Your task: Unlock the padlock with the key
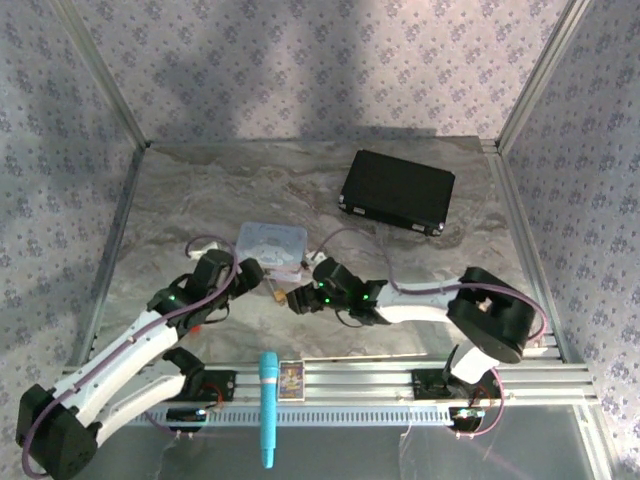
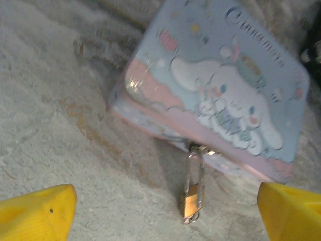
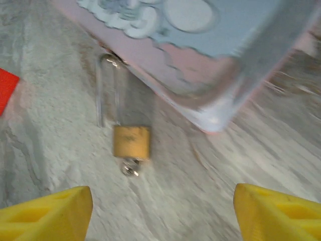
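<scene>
Pale lavender rectangular tin: a curved cursive word runs along the lid's upper edge. It starts with a capital C and reads roughly "Cinnamoroll", blurred. Small brass-gold padlock: faint mark on body, illegible. Small colourful card: print too small to read.

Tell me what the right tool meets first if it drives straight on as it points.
Probably the brass padlock, lying ahead in line with the open right tool; the lavender tin sits just beyond it. Depth is hard to judge.
</scene>
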You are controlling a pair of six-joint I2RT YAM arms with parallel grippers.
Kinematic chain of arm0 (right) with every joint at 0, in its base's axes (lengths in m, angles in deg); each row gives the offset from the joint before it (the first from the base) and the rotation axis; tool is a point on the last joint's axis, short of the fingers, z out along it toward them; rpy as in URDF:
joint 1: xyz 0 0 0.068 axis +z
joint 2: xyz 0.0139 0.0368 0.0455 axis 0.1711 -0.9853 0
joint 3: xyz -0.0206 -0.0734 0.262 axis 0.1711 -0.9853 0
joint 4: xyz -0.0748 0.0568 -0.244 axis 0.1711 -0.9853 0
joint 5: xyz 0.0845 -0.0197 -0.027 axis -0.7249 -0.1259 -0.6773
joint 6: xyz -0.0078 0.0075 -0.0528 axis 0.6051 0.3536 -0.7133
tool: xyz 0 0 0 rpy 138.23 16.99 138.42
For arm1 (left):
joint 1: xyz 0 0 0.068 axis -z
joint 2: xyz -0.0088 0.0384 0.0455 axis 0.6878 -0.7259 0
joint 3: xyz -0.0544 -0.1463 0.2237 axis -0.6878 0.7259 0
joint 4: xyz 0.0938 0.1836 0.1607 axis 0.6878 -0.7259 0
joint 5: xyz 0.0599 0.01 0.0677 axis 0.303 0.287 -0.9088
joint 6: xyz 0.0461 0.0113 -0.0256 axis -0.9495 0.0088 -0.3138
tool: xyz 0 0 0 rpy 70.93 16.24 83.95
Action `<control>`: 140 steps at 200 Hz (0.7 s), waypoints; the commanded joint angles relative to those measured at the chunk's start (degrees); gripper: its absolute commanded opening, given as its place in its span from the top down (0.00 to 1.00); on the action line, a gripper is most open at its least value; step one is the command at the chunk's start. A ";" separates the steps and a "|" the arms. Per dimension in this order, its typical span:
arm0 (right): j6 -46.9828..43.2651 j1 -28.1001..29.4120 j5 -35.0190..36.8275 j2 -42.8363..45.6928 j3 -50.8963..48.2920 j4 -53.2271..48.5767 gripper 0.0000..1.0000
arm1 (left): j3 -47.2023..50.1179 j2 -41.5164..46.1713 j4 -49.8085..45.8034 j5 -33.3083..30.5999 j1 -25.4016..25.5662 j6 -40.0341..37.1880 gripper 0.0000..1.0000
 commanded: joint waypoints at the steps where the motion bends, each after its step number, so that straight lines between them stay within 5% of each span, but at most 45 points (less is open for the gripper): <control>1: 0.52 -0.32 0.03 -5.12 3.77 -2.50 0.32 | 0.18 -3.08 2.52 4.37 -0.62 -0.28 0.13; 60: -0.58 0.50 -2.35 -10.83 6.88 0.50 0.42 | 0.10 -11.13 9.39 8.20 -0.39 -2.14 0.16; 140: 0.49 2.70 -0.62 -13.49 6.06 4.04 0.28 | -1.62 -20.65 11.47 5.25 4.12 -0.94 0.32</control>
